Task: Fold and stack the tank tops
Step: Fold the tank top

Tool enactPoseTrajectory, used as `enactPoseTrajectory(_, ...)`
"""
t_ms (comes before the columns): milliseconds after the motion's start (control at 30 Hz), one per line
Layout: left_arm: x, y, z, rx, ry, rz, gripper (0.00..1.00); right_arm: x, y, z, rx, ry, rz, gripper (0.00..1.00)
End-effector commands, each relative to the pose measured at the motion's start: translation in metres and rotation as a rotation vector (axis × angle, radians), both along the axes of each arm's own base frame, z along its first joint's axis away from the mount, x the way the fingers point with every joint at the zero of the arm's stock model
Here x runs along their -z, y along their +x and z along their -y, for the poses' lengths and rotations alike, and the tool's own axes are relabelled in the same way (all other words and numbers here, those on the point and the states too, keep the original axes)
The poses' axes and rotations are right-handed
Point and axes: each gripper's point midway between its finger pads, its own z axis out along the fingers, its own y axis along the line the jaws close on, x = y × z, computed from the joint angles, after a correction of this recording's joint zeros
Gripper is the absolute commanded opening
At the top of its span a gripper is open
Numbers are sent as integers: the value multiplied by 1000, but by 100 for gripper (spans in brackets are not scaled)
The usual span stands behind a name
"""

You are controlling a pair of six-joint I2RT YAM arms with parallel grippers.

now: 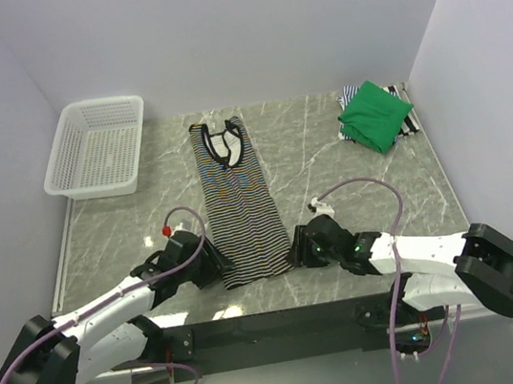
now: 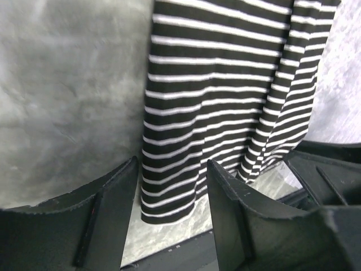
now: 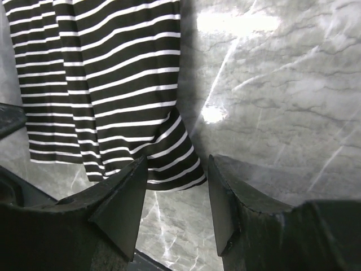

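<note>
We are poising the left gripper [image 2: 171, 169] and right gripper [image 3: 177, 164], jaws released, astride the near hem corners of the striped top [image 1: 239, 204] (lying flat on the table [image 1: 329, 162]), presumably to pinch both.

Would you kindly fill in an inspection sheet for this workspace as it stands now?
Surface: grey marbled table, no spills seen.
Job's things: black-and-white striped tank top lies lengthwise at centre, folded into a long strip; green tank top folded at far right, atop a finely striped top.
Clutter: white mesh basket at far left, nothing seen inside.
Grippers: left gripper and right gripper both open, one at each near hem corner of the centre top.
Cables: a purple cable loops from each arm.
Surroundings: plain white walls.
</note>
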Motion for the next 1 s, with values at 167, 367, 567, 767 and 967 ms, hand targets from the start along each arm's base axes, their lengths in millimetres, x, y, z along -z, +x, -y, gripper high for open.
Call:
enactPoseTrajectory(167, 31, -32, -9, 15, 77, -111, 56, 0, -6, -15, -24, 43, -13, 51)
enactPoseTrajectory(367, 31, -35, -4, 46, 79, -116, 30, -2, -7, -19, -15, 56, -26, 34)
enactPoseTrajectory(567, 26, -50, -1, 114, 92, -136, 1, -19, -16, -20, -26, 49, -22, 3)
enactPoseTrajectory(767, 12, -91, 6, 220, 73, -195, 0, -31, -68, -27, -76, 33, -78, 0)
enactPoseTrajectory(967, -11, -139, 9, 304, 43, -281, 1, -41, -116, -27, -115, 84, -165, 0)
